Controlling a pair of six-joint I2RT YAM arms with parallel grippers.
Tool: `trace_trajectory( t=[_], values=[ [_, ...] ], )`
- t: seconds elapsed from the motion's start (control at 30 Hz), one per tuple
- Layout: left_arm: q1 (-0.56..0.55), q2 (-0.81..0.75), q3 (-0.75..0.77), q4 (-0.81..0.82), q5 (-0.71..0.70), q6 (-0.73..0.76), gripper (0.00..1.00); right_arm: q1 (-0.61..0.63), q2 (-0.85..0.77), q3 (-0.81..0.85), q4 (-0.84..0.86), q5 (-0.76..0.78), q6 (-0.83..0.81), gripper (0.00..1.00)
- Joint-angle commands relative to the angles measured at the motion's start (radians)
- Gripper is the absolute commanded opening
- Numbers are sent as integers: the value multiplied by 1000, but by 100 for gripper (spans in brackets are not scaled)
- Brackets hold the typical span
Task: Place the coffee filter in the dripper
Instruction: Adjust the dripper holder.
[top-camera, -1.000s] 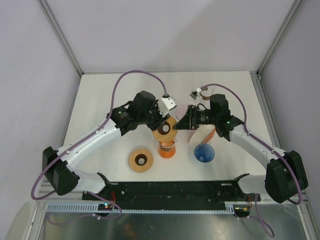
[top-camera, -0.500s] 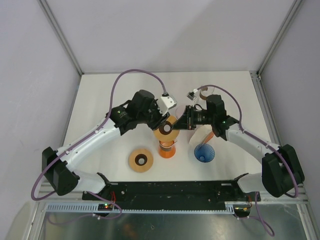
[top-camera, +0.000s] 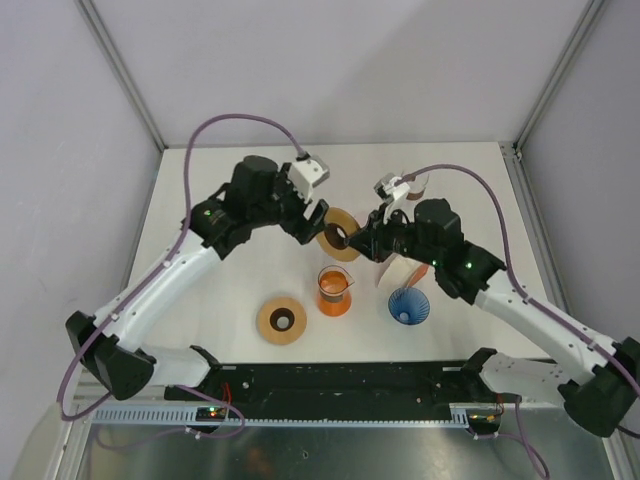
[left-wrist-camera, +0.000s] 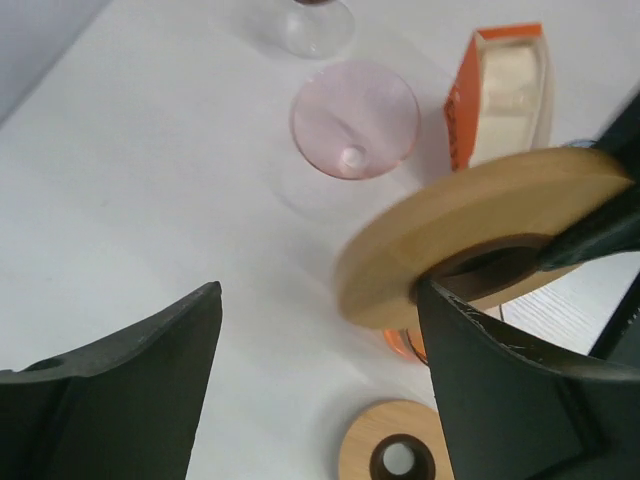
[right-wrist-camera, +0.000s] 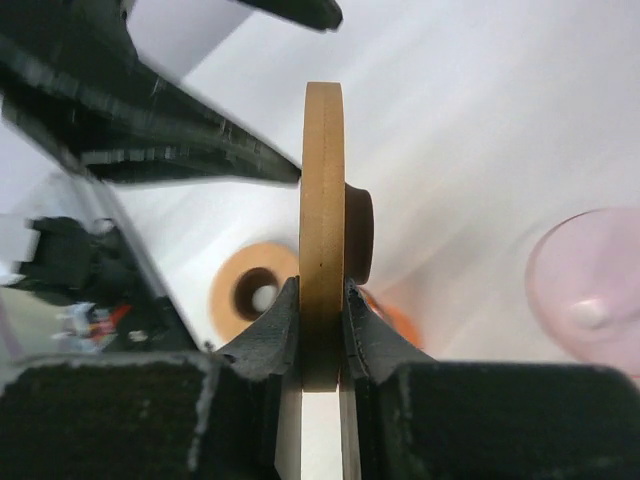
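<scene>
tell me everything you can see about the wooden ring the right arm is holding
The wooden ring is a thick, pale disc with a dark raised collar around its central hole. It hangs tilted, clear of the table, pinched across both faces by the right end effector. The open left end effector is close beside it.

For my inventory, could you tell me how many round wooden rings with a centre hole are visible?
2: one ring clamped in the right gripper, one ring flat on the white table beside the orange beaker. Arms may hide others.
</scene>
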Motion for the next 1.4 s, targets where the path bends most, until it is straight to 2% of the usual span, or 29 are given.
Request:
trace_trajectory(
  t=[0.0, 0.23, 0.37, 0.47, 0.6, 0.8, 0.93, 1.03, 1.27, 1.33, 1.37],
  values=[
    [92, -57, 63, 13, -45, -16, 83, 155, -72, 57, -140, 390, -372, 0],
    [219, -76, 37, -2, -10, -42, 86, 429, 3, 53, -153, 805, -790, 0],
    [281, -77, 14, -9, 53, -59, 86, 555, 41, 39, -85, 975, -984, 0],
    [287, -71, -15, -31, 189, -61, 86, 628, 53, 29, -26, 1037, -1095, 0],
    [288, -46, -39, -50, 389, -139, 86, 710, 75, -22, 73, 1136, -1299, 0],
    [287, -14, -11, -53, 632, -341, 95, 766, 65, -156, 328, 1199, -1568, 0],
    [286, 1, -29, -53, 715, -405, 99, 783, 82, -240, 561, 1245, -1751, 0],
    [285, 17, -64, -43, 737, -427, 100, 786, 118, -265, 718, 1263, -1862, 0],
    [284, 60, -113, -6, 788, -478, 100, 786, 198, -292, 966, 1272, -2040, 0],
    [283, 70, -126, 14, 828, -500, 97, 786, 207, -294, 983, 1263, -2049, 0],
    [283, 74, -127, 23, 850, -508, 91, 784, 209, -294, 983, 1259, -2043, 0]
  ],
)
